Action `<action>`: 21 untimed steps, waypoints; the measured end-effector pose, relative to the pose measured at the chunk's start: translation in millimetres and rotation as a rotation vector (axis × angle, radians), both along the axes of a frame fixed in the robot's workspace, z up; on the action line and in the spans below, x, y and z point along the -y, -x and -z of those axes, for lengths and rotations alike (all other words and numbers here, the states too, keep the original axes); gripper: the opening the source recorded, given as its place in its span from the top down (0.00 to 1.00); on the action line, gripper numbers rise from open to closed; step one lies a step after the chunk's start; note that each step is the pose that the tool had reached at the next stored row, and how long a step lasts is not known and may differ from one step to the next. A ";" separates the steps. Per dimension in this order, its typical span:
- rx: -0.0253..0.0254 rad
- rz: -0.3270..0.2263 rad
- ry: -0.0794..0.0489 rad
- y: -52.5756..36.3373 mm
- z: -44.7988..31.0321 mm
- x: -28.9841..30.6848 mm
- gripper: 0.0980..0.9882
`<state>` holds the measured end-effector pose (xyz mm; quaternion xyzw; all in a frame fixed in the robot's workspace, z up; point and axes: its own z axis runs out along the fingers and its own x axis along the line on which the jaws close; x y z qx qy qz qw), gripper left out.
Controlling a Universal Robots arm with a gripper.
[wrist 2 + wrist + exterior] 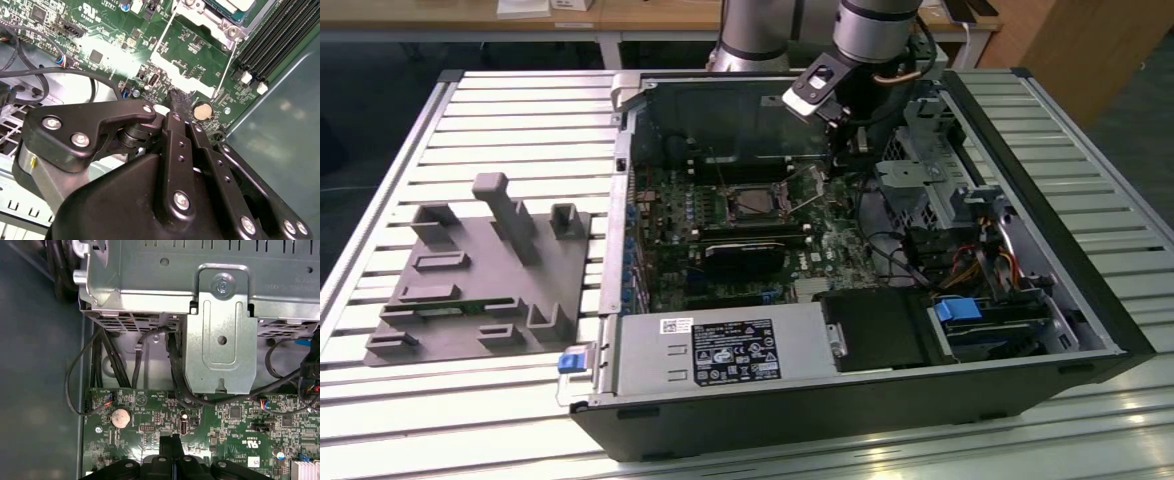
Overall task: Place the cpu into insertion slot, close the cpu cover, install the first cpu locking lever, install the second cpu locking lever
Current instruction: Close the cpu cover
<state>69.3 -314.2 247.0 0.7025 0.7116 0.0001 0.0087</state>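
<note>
- The gripper point(835, 165) hung inside the open computer case point(854, 410), just beyond the insertion slot point(757, 221) on the exterior view's right.
- From where I stood, its black fingers were clenched tip to tip over the green motherboard point(225, 420). In both wrist views point(174, 97) point(172, 442) I could make out nothing between them.
- The cpu point(235, 4) sat in the insertion slot, its dull silver top facing up.
- The cpu cover point(215, 20) seemed to be propped open, tilted up at the slot's edge, though little of it came into the second wrist view.
- Two thin wire levers ran out from the slot towards the gripper, one point(162, 32) on either side point(226, 67). Neither was tucked along the slot's edges, and neither touched the fingers.
- A coin cell battery point(201, 111) lay on the board farther from the slot than the lever ends, just beside the fingertips.
- Black memory slots point(280, 35) ran alongside the insertion slot.
- A silver metal drive cage point(220, 330) rose past the gripper, away from the slot, with black cables looping under it.
- Well away from the slot, outside the case, a grey fixture point(480, 270) rested on the slatted table point(454, 400).
</note>
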 end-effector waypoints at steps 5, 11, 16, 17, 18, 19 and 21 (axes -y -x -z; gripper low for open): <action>-0.0023 0.003 0.000 -1.3 3.3 -1.0 0.99; -0.0034 0.004 0.000 -1.3 6.4 -1.2 0.99; -0.0034 0.004 0.000 4.5 6.9 -1.2 0.99; -0.0034 0.004 0.000 6.0 7.0 -1.2 0.99; -0.0034 0.004 0.000 7.6 7.0 -1.2 0.99; -0.0034 0.004 0.000 9.1 7.1 -1.2 0.99; -0.0034 0.004 0.000 12.5 7.1 -1.2 0.99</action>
